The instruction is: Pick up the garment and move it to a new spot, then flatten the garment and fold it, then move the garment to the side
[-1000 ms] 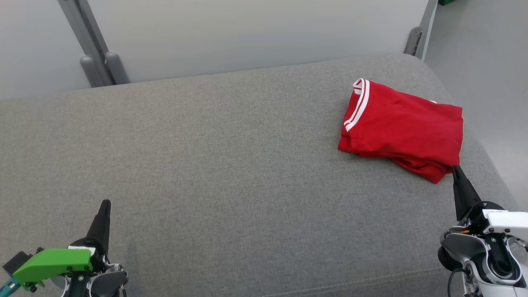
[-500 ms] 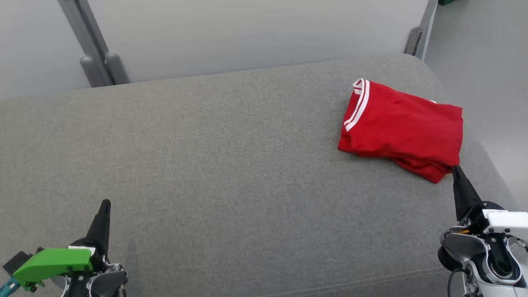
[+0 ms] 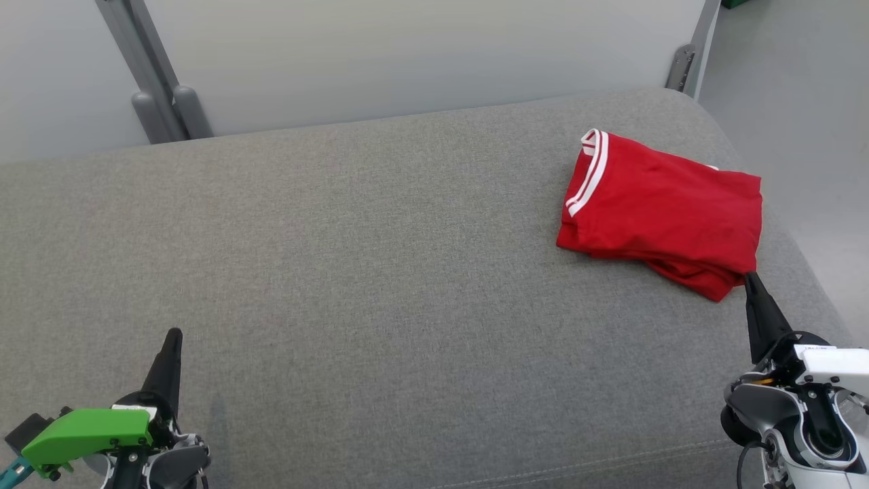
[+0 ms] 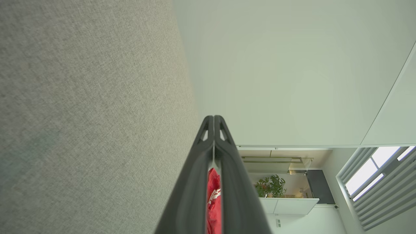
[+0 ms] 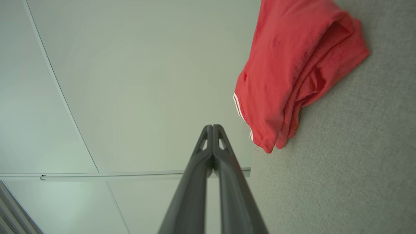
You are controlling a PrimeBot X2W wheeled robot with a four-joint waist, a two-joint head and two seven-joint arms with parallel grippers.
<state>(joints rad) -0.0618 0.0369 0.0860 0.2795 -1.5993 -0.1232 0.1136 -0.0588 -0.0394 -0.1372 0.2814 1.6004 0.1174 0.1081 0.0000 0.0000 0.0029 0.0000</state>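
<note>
At seven o'clock on the grey cushion [image 3: 380, 285] the left gripper [image 3: 174, 334] sits pinched tight on nothing; the folded red garment [image 3: 665, 210] lies at two o'clock near the right edge. The right gripper [image 3: 749, 277], at four o'clock, is also closed and empty (its tip just beside the garment's near corner), so I'd draw it straight back without snagging the lower layers.

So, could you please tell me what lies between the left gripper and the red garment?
Only bare grey cushion: in the head view, nothing else lies on the stretch from the left gripper across to the red garment.
</note>
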